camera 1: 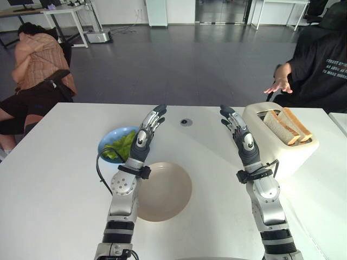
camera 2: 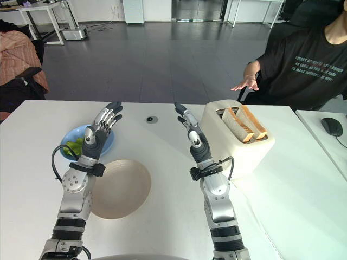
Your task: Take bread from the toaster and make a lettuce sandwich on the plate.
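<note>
Table (camera 1: 54, 189): L hand (camera 1: 146, 132), R hand (camera 1: 241, 135) fingers apart, free; toaster (camera 1: 282, 156) near R edge.

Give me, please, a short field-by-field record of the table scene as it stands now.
toaster: white boxy toaster on the right side of the white table
bread: two toasted bread slices standing up out of the toaster's slots
plate: round beige plate, nothing on it, between the two arms
lettuce: green lettuce leaves in a round blue bowl, behind and left of the plate
left hand: open, raised by the bowl's right edge, holding nothing
right hand: open, raised left of the toaster, holding nothing
</note>
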{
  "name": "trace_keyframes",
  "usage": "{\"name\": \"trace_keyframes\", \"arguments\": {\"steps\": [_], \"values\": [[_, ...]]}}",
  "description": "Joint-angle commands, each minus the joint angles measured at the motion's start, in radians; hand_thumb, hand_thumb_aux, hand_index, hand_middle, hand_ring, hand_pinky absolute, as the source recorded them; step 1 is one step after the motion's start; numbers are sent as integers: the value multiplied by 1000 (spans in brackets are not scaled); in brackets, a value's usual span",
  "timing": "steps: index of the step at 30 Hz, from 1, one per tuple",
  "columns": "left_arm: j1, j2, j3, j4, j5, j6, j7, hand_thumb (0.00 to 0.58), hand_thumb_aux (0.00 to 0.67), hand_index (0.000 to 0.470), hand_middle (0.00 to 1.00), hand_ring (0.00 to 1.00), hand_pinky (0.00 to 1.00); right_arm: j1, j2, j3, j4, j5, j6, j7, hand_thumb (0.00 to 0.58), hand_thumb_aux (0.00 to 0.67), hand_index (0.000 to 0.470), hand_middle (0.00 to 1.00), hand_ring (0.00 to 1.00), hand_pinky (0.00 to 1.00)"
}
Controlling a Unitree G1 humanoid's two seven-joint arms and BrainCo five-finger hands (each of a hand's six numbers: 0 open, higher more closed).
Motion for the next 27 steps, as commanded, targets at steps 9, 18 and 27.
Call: {"name": "trace_keyframes", "arguments": {"steps": [9,18,27], "values": [[-2,1,-2,-6,-25,9,-15,0,0,0,0,0,0,-4,-7,-20,16,15,6,5,0,0,0,0,0,0],[-7,30,12,-1,19,22,7,0,0,0,0,0,0,-129,-157,-98,4,-81,19,15,0,0,0,0,0,0],[2,43,15,-34,16,36,18,0,0,0,0,0,0,-401,-602,-279,140,-414,129,-67,0,0,0,0,0,0]]}}
